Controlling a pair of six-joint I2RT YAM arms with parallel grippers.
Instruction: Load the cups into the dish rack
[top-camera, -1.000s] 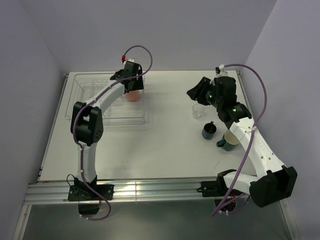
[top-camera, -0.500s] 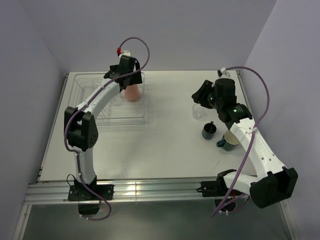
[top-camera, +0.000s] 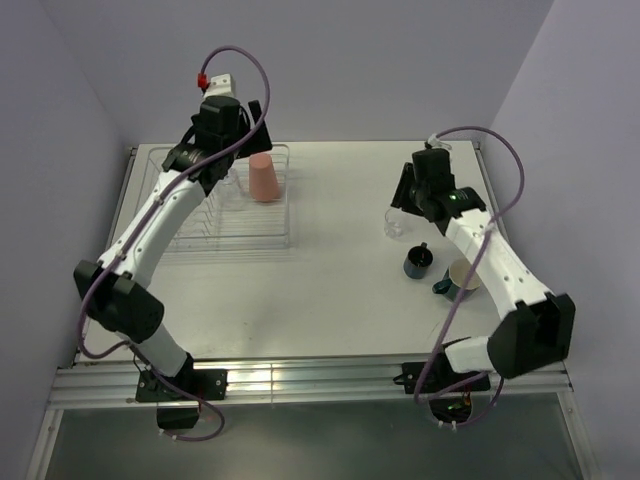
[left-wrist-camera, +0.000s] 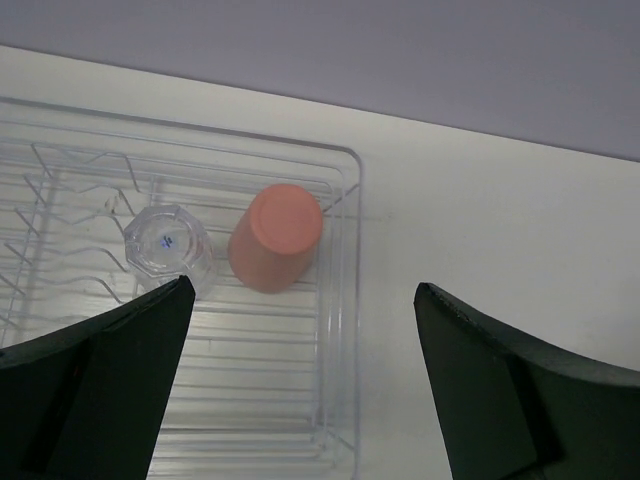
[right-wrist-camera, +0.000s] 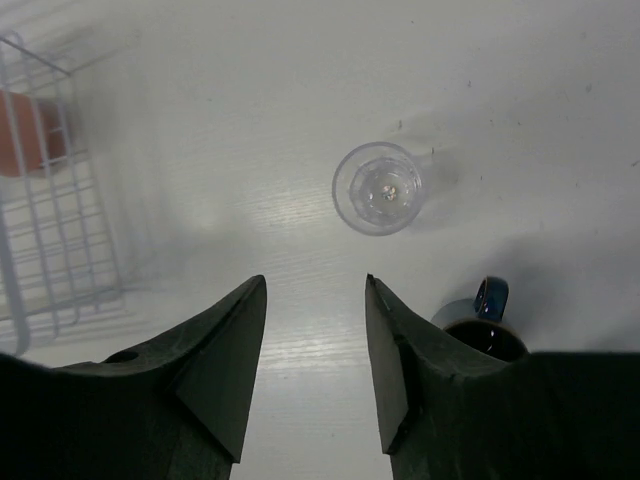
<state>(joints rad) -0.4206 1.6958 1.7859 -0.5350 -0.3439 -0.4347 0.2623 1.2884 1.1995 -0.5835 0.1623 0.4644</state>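
Currently right gripper part-open, empty, near clear glass tumbler on table — we judge it light, slick, breakable; pinch across the rim. Left gripper wide, empty, above dish rack.

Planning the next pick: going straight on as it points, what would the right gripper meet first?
Probably the clear glass tumbler, standing slightly right of the line of the right gripper; depth is unclear.
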